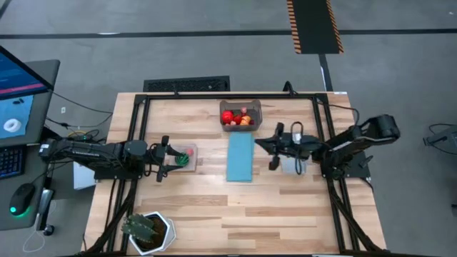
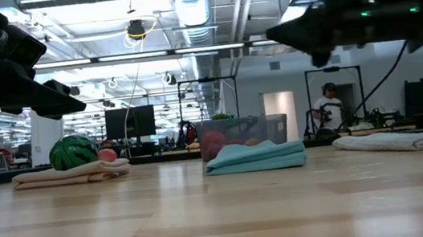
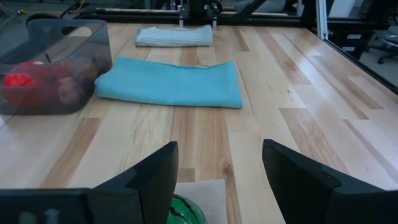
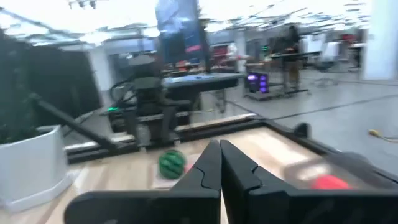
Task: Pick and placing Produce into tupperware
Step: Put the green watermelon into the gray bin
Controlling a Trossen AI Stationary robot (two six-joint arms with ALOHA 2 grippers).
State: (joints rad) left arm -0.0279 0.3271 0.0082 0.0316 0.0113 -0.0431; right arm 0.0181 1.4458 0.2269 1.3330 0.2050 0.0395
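Right pincer (image 1: 270, 146) shut, empty, tupperware (image 1: 240, 115) long axis apparently across table

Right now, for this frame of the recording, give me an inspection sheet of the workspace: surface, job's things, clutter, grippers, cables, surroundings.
Surface: wooden table, dark frame rails along its sides.
Job's things: tupperware at the far edge holds red and orange produce; a green watermelon toy and a small red piece lie on the tan mat.
Clutter: blue mat at centre, grey mat on the right, potted plant at the near left corner.
Grippers: left gripper open, beside the watermelon toy; right gripper shut, empty, raised near the grey mat.
Cables: leads run off the table's left side.
Surroundings: monitor and mouse at left; a person in the room behind.
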